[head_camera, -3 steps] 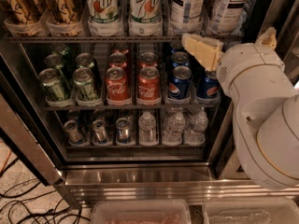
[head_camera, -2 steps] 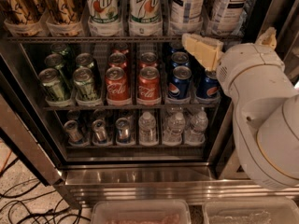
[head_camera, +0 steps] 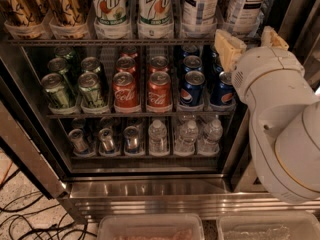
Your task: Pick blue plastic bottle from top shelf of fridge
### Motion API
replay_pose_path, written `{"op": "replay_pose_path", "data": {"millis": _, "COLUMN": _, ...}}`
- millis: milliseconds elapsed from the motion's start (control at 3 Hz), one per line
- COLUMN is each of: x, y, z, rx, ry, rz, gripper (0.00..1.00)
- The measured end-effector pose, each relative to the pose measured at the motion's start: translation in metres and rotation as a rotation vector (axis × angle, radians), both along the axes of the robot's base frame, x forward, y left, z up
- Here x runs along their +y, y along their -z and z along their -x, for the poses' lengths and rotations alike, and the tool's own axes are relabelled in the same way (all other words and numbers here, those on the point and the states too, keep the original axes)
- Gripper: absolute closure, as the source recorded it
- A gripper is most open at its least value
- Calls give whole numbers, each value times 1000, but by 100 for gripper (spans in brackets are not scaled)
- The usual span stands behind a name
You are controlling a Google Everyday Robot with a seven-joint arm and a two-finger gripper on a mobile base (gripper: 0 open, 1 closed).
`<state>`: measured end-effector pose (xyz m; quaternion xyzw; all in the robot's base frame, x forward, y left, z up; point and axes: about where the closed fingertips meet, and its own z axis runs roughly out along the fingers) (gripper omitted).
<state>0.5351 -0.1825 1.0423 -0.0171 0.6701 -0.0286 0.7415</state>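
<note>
The fridge stands open in front of me. On its top shelf, two blue plastic bottles with blue-and-white checked labels stand at the right, one beside the other; their caps are out of view. My gripper is at the shelf's right end, level with the front rail. It is open, with its cream fingers spread to either side of the right bottle's base. It holds nothing. The white arm fills the right side of the view.
Two 7up bottles and brown bottles share the top shelf. The middle rack holds green cans, Coca-Cola cans and Pepsi cans. Small water bottles stand below. Cables lie on the floor and clear bins sit at the bottom.
</note>
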Motion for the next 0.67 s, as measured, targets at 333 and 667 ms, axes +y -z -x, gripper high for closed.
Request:
{"op": "replay_pose_path", "data": {"millis": 333, "x": 0, "y": 0, "z": 0, "rx": 0, "ry": 0, "rz": 0, "gripper": 26}}
{"op": "replay_pose_path", "data": {"millis": 667, "x": 0, "y": 0, "z": 0, "rx": 0, "ry": 0, "rz": 0, "gripper": 23}}
